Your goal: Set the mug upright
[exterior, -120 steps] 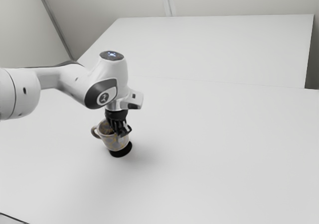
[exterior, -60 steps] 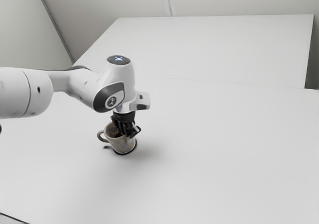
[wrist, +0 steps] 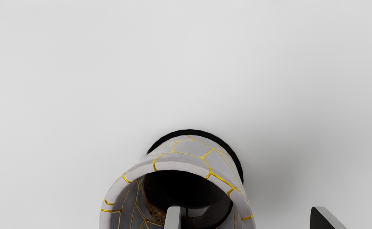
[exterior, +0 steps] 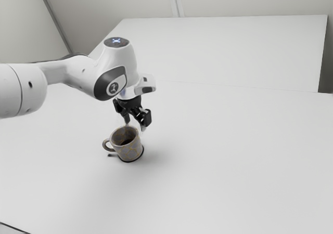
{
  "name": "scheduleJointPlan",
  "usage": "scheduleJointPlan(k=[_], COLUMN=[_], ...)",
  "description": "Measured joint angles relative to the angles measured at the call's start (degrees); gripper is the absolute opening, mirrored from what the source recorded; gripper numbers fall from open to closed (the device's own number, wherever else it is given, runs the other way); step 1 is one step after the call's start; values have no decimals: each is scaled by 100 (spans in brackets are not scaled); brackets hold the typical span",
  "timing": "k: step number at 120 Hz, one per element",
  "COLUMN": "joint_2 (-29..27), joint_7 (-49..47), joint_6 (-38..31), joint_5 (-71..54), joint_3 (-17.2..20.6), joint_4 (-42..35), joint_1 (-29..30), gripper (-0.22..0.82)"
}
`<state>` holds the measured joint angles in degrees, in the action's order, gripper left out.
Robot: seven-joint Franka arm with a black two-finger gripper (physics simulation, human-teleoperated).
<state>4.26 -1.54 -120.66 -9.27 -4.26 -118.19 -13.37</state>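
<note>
Mug point(exterior: 130, 151) stands upright on table point(exterior: 239, 156), mouth up, dark base point(wrist: 189, 131) down, handle point(exterior: 106, 146) toward the exterior view's left. Matches what the task wants; whether the task put it so, can't tell from one moment. Base looks flat on the table, so mug likely carries its own weight and needs no support.

End effector point(exterior: 135, 126) is open, gripping nothing, just above the mug. Fingers well apart: one over the mouth, the other outside the wall, so the rim point(wrist: 179, 165) runs between them. Spacing probably meant for pinching the wall; fits lining up for a rim grasp or having let go of one, can't say which. Hand height leaves the wall unpinched.

Arm point(exterior: 62, 78) reaches in from the exterior view's left, bends down at the wrist, hand pointing at the table, slightly slanted. Pose seems chosen to come at the mug from over its mouth, away from the handle.
</note>
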Motion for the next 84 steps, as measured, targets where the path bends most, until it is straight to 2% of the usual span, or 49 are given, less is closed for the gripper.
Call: scheduleJointPlan(k=[8, 20, 40, 52, 84], joint_2=[62, 330, 441, 717, 474], joint_7=[-11, 71, 380, 572, 945], joint_6=[141, 515, 1327, 1842, 2504], joint_5=[63, 302, 494, 537, 1009], joint_3=[-56, -187, -346, -384, -500], joint_4=[336, 1252, 2463, 3228, 3409], joint_1=[-50, 3, 160, 147, 477], gripper=[44, 47, 53, 55, 57])
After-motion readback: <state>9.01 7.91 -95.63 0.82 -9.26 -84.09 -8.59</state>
